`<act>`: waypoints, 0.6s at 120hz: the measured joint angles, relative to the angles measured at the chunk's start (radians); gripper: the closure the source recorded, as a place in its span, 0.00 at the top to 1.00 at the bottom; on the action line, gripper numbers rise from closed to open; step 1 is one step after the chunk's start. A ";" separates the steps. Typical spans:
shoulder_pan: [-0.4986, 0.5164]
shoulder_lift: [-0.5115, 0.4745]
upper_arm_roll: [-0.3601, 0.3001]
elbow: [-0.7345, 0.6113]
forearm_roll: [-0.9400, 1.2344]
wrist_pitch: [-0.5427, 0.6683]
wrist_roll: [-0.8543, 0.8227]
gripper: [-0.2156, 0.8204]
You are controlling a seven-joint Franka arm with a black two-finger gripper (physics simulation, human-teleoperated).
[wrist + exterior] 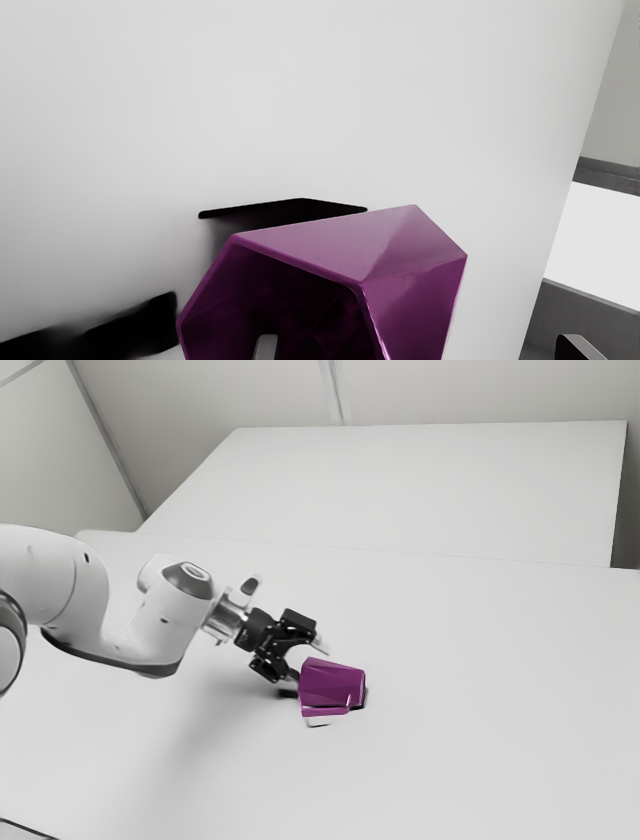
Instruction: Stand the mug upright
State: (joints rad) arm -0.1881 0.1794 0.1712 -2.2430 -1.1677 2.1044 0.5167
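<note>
I log the fingers (pixel 307 660) wide apart: one tip at the mug's (pixel 333 683) open mouth, the other outside, apart from its wall. Mug lies sideways on the smooth white desk (pixel 480 690); glossy purple, flat-faceted.

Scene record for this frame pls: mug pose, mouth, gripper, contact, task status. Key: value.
object: purple mug
support: white table
mug pose: on its side, not upright
mug mouth: facing the gripper
gripper state: open, fingers wide apart
finger positions: one finger lines up with the mouth, the other is outside the mug
contact: cannot tell whether either finger touches; no grip on the mug
arm: reaching in from the exterior view's left
task status: mug not yet set upright
</note>
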 joint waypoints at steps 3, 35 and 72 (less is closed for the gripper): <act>-0.002 0.001 0.000 0.000 -0.005 0.002 0.000 0.79; -0.017 0.007 0.000 0.000 -0.034 0.020 0.005 0.46; -0.029 0.007 -0.001 0.001 -0.061 0.028 0.009 0.13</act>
State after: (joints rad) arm -0.2175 0.1861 0.1702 -2.2423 -1.2292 2.1327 0.5257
